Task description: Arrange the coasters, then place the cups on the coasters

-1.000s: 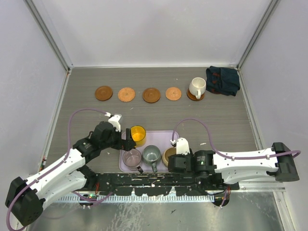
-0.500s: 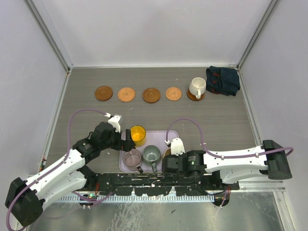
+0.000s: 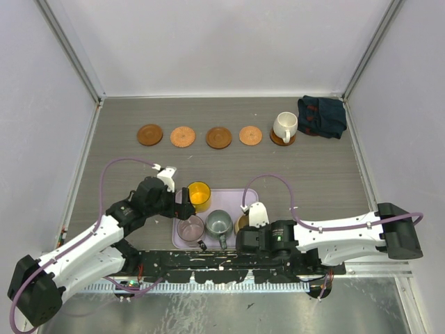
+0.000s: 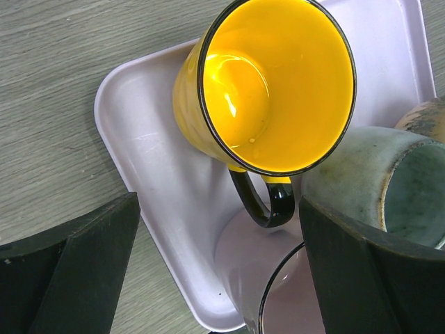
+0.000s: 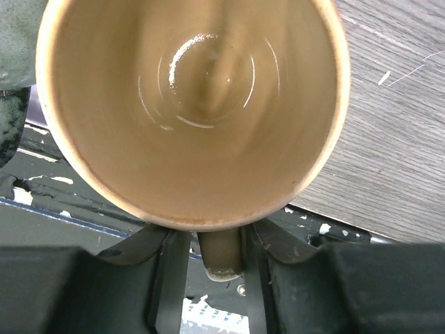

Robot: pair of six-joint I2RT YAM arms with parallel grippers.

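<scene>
Four bare wooden coasters (image 3: pixel 183 136) lie in a row at the back. A fifth coaster (image 3: pixel 281 140) to their right carries the white cup (image 3: pixel 284 126). The lilac tray (image 3: pixel 229 199) holds the yellow cup (image 3: pixel 199 195), mauve-pink cup (image 3: pixel 190 227), grey-green cup (image 3: pixel 219 223) and tan cup (image 3: pixel 241 222). My left gripper (image 4: pixel 222 278) is open just above the tray, and the yellow cup's (image 4: pixel 271 83) black handle points into its gap. My right gripper (image 5: pixel 217 278) is closing on the handle of the tan cup (image 5: pixel 195 104), with a finger (image 5: pixel 170 278) on each side.
A dark navy cloth (image 3: pixel 322 116) lies bunched in the back right corner beside the white cup. Light walls close the table on three sides. A black rail (image 3: pixel 208 261) with the arm bases runs along the near edge, right in front of the tray.
My right gripper slid left over the tan cup and its jaws narrowed around the handle. The left arm and all the cups stayed in place.
</scene>
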